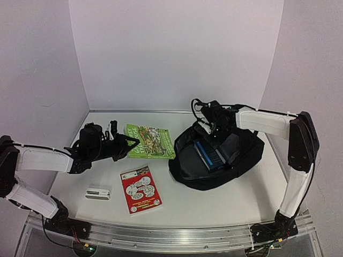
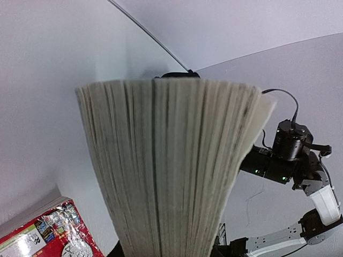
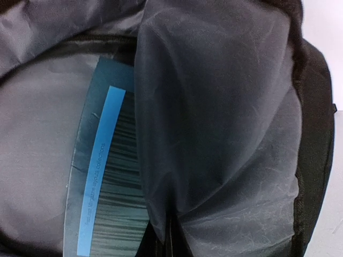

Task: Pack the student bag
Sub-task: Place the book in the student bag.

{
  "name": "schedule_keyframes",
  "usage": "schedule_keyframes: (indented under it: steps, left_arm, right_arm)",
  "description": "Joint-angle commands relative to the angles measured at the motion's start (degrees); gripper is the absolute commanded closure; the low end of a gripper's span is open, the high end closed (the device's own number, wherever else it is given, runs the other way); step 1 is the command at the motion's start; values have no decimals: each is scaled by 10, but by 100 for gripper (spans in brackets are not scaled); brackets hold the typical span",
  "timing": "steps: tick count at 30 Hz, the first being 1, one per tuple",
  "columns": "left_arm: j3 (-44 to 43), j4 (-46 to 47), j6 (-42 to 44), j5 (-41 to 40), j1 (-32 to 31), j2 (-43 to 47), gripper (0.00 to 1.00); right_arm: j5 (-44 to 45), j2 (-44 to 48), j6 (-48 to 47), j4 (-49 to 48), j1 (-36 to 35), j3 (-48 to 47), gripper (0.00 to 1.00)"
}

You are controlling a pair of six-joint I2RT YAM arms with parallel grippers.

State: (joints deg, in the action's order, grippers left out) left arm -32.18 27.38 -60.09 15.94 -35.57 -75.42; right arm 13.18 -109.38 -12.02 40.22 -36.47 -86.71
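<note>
The student bag (image 1: pixel 241 160) is a large black backpack lying open on the right of the table, with a blue book (image 1: pixel 208 152) inside it. My right gripper (image 1: pixel 212 128) is at the bag's far rim, shut on a fold of the grey lining (image 3: pixel 214 134). In the right wrist view the gripper (image 3: pixel 171 243) pinches that fabric beside the blue book (image 3: pixel 107 176). My left gripper (image 1: pixel 126 143) is shut on the left edge of a green book (image 1: pixel 153 142). In the left wrist view the book's page edges (image 2: pixel 171 160) fan out from the gripper (image 2: pixel 166 250) and fill the middle of the frame.
A red book (image 1: pixel 140 189) lies flat near the front centre and also shows in the left wrist view (image 2: pixel 43 235). A small white box-like item (image 1: pixel 98 192) lies to its left. White walls enclose the table on three sides.
</note>
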Motion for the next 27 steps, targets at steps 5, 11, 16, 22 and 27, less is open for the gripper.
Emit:
schedule_keyframes:
  steps: [5,11,16,22,27]
  left_arm:
    - [-61,214,-36,70,-12,-89,100]
    - [-114,295,-70,104,-44,-188,100]
    - [-177,293,-60,97,-78,-244,100]
    - [-226,282,-58,97,-101,-288,100]
    - [-254,315,-91,101,-109,-346,100]
  right_arm:
    - [-69,55,50,-7,16,-70,100]
    - [-100,64,70,-7,17,-92,100]
    - [-120,66,75,-7,16,-94,100]
    - [-125,68,77,-7,17,-98,100]
    - [-127,68,83,-7,17,-105,100]
